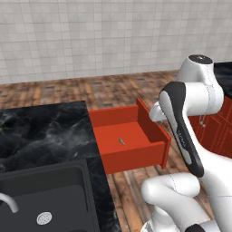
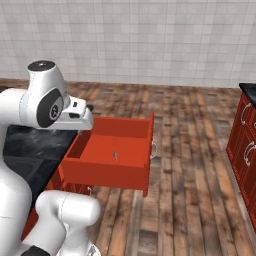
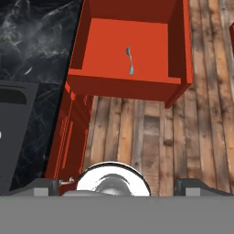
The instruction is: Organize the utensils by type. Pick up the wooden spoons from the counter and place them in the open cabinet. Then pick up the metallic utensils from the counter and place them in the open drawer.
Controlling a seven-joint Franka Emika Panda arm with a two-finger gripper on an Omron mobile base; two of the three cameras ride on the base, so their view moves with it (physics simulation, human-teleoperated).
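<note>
The red drawer (image 1: 131,149) (image 2: 110,172) (image 3: 128,87) stands pulled out from under the black marble counter (image 1: 41,131) (image 3: 36,36). A slim silver metallic utensil (image 1: 122,141) (image 2: 115,155) (image 3: 130,59) lies on the drawer's floor, near the middle. My gripper (image 3: 119,186) is open and holds nothing. It hangs above the wooden floor in front of the drawer, well apart from the utensil. In both base views my white arm reaches toward the drawer. The wooden spoons are out of view.
A dark sink (image 1: 50,195) (image 3: 13,128) with a curved faucet (image 1: 8,201) is set into the counter beside the drawer. Red cabinet fronts with short silver pulls (image 2: 245,135) (image 1: 217,127) stand across the wooden floor (image 2: 190,165). A tiled wall closes the back.
</note>
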